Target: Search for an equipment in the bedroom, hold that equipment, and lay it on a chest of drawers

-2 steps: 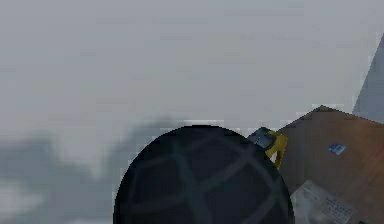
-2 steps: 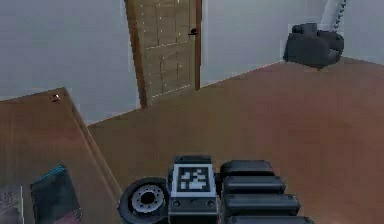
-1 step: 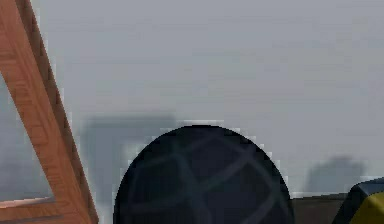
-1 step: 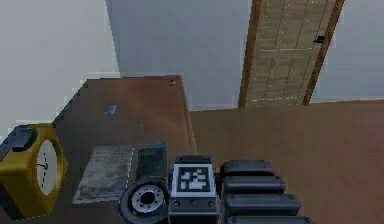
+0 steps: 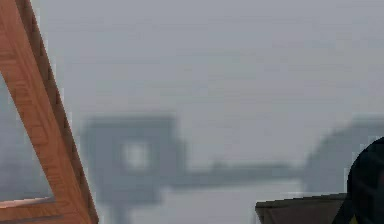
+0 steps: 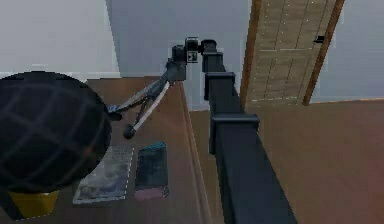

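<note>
**A:** Where is the equipment sitting?

**B:** A big dark ball point(image 6: 50, 130), crossed by thin seam lines, is sitting at the arm side view's left on a brown wooden top point(image 6: 168, 128). A yellow thing point(image 6: 35, 205) is peeking out beneath it at the bottom edge.

**A:** And what is the arm doing?

**B:** The arm point(image 6: 235, 150) is rising from the bottom edge, running along the top's right side. The gripper point(image 6: 125, 122) is slanting down to the left over the wood, ending just beside the ball. I cannot tell whether it is touching the ball.

**A:** Is the gripper holding anything?

**B:** I cannot tell, and I cannot tell whether its fingers point(image 6: 130, 128) are apart or together either.

**A:** What else is lying there?

**B:** A pale book point(image 6: 105, 175) and a smaller dark slab point(image 6: 152, 168) are lying side by side near the ball. Beyond the arm, a wooden door point(image 6: 285, 50) is standing in the far wall.

**A:** And looking ahead?

**B:** A reddish wooden frame point(image 5: 45, 110) is running up the forward view's left against a grey wall point(image 5: 220, 60). A dark rounded shape point(image 5: 372, 185) is showing at the right edge, above a dark-brown corner point(image 5: 300, 208).
</note>
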### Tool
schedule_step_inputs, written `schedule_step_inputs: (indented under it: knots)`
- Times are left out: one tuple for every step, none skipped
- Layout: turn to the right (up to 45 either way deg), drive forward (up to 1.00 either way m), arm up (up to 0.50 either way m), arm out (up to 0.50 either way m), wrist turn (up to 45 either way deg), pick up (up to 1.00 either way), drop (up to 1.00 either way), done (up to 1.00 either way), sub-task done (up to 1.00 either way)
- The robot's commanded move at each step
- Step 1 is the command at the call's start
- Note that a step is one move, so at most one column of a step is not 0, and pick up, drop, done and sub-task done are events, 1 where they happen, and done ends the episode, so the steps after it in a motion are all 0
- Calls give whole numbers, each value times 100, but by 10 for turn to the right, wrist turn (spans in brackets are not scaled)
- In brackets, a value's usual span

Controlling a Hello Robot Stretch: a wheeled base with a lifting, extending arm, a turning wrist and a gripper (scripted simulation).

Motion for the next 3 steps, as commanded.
schedule_step_inputs:
  knots:
    - [0, 0, 0, 0, 450, 0, 0, 0, 0]
    - [0, 0, 0, 0, 180, 0, 0, 0, 0]
    - [0, 0, -16, 0, 0, 0, 0, 0, 0]
